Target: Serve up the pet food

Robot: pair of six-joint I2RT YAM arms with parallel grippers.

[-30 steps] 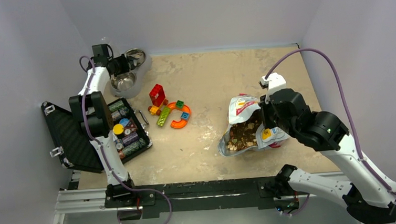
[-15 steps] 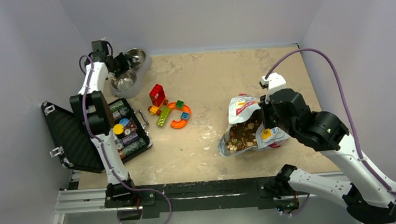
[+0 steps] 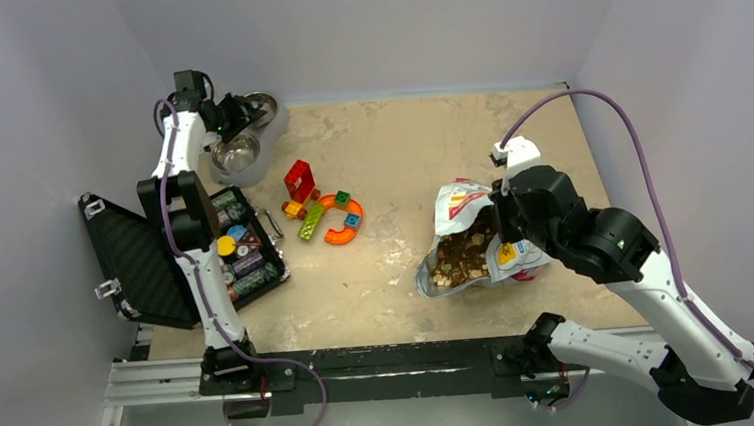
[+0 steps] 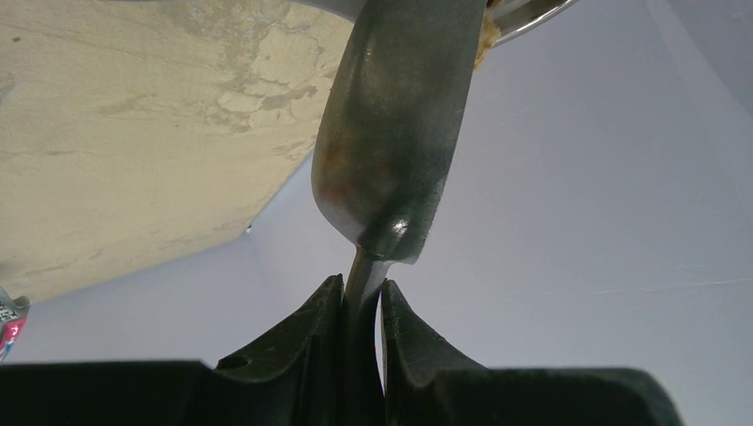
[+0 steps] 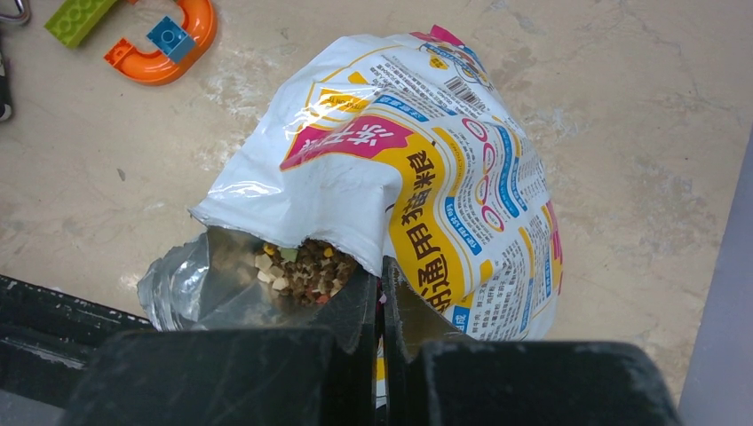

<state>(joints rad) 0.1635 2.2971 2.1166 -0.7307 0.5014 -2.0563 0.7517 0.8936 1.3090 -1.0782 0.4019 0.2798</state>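
The pet food lies as a brown heap inside an opened white and yellow bag at the right of the table. My right gripper is shut on the bag's torn edge, with the pet food showing just left of its jaws. At the far left, my left gripper is shut on the handle of a metal scoop, held over a grey stand with two steel bowls. A few tan pellets show at the scoop's far end beside a bowl rim.
An open black case with coloured chips stands at the left edge. Toy blocks, among them a red one, lie between the bowls and the bag. Walls close in the left, back and right sides.
My left gripper has turned with the scoop, almost in place. The right gripper and the bag have stayed put.
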